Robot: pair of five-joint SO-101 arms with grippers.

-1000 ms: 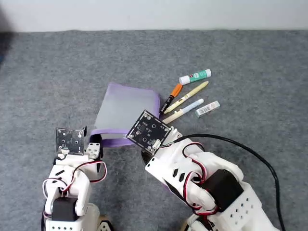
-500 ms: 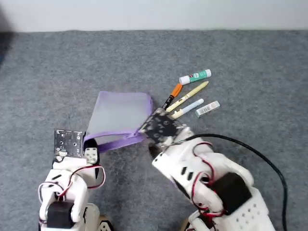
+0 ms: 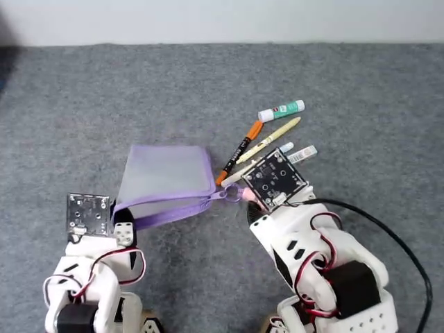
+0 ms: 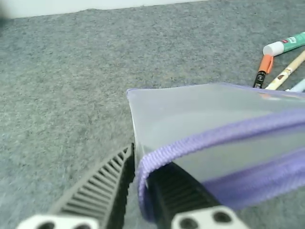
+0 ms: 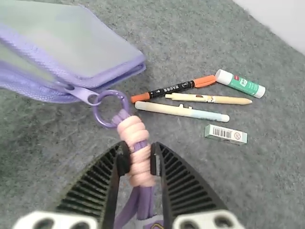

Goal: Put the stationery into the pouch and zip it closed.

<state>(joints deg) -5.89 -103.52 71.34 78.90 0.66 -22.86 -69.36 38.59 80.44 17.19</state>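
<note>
A translucent purple pouch (image 3: 165,179) is held up above the grey carpet. My left gripper (image 3: 123,216) is shut on the pouch's (image 4: 205,121) near left corner, its fingers (image 4: 114,176) clamping the purple zipper edge. My right gripper (image 5: 138,149) is shut on the pink cord (image 5: 136,138) tied to the zipper's ring (image 5: 108,108), just right of the pouch's right end. The pink cord (image 3: 239,195) stretches out from the zipper. To the right lie an orange marker (image 3: 239,150), a yellow pen (image 3: 272,138), a pale pen (image 5: 183,111), an eraser (image 5: 225,134) and a glue stick (image 3: 281,109).
Grey carpet (image 3: 361,90) covers the table up to a white wall at the far edge. The right arm's body (image 3: 319,263) and black cable (image 3: 395,243) fill the near right. The right arm's wrist board (image 3: 276,180) partly covers the pale pen and eraser.
My right gripper has moved right with the pink cord, off the pouch's right end. The pouch moved left and nearer, and my left gripper went with it.
</note>
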